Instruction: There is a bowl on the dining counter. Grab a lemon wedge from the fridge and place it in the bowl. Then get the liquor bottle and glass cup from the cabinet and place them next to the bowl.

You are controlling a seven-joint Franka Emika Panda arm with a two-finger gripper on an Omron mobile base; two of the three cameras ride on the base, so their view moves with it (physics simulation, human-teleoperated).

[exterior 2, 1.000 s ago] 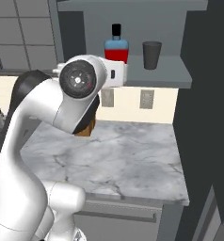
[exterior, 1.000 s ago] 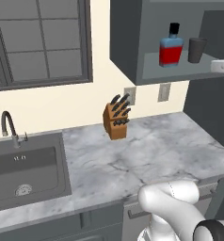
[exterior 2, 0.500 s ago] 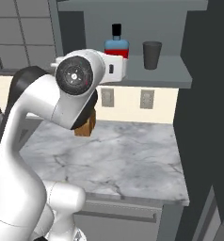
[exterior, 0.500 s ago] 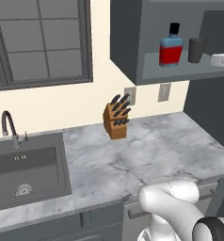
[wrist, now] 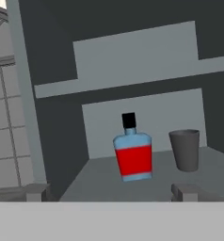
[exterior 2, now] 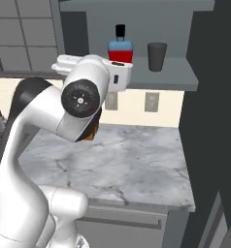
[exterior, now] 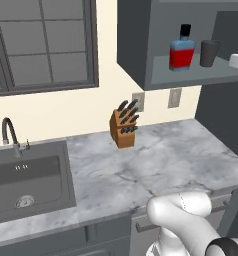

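Nearest to me in the hand view, the two-finger gripper [wrist: 109, 192] has its two dark fingertips [wrist: 36, 192] spread wide apart at the bottom of the picture, with nothing between them; I hold nothing. Both tips sit short of the front edge of the grey inner shelf [wrist: 100, 181].

Beyond that, inside the dark grey wall cabinet [wrist: 52, 94], the squarish blue-and-red liquor bottle with the black cap [wrist: 132, 153] stands upright on the shelf, roughly central between my fingers. Just to its right, apart from it, stands the small dark grey tapered glass cup [wrist: 184, 149], also upright.

From the left base view, I see the same bottle [exterior: 182, 48] and cup [exterior: 209, 53] side by side on the shelf, above the grey-white marble worktop [exterior: 156, 165]. A brown wooden knife block [exterior: 123, 125] stands at the back of that worktop near the wall, and a dark grey sink basin [exterior: 26, 180] with a curved tap lies to the left.
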